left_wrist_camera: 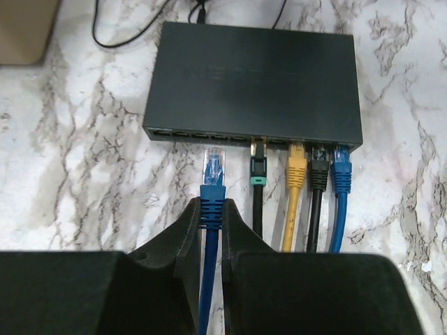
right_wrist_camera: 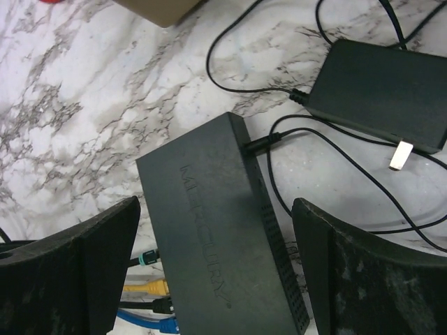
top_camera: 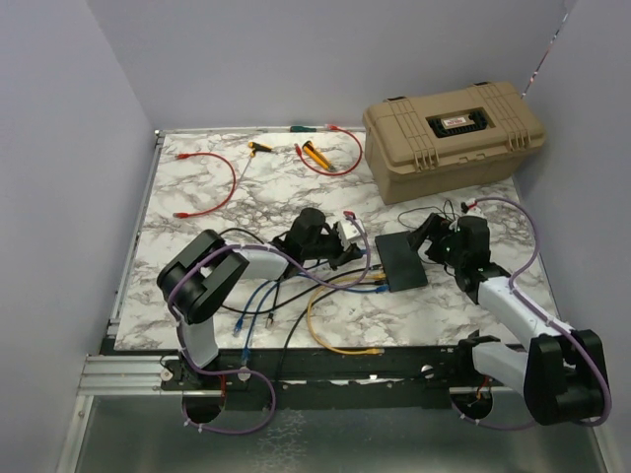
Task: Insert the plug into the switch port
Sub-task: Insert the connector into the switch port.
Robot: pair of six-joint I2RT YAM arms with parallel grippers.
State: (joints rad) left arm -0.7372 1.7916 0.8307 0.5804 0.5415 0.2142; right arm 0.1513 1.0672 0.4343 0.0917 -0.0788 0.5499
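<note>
The switch (left_wrist_camera: 255, 77) is a flat dark grey box lying on the marble table (top_camera: 197, 296). The left gripper (left_wrist_camera: 211, 209) is squeezed tight on a dark blue cable (left_wrist_camera: 208, 279), right behind its clear plug (left_wrist_camera: 214, 166). The plug points at the switch's row of ports and sits just in front of an empty port. It is not in yet, and a thin strip of table shows between the plug and the switch. In the left wrist view, 4 other cables are already in ports to the right of the plug: a black one with a green end (left_wrist_camera: 258, 171), a yellow one (left_wrist_camera: 296, 167), a black one (left_wrist_camera: 319, 174) and a blue one (left_wrist_camera: 341, 174). The right gripper (right_wrist_camera: 216, 209) hangs over the far side of the switch with its 2 fingers (right_wrist_camera: 105, 265) wide apart and the switch between them. A gap shows by that finger, so it is not holding the switch. A thin black cord (right_wrist_camera: 265, 143) comes out of the back of the switch. A small black power adapter (right_wrist_camera: 384, 91) lies near the switch, behind it. A big tan case (top_camera: 454, 133) sits farther behind the switch.
</note>
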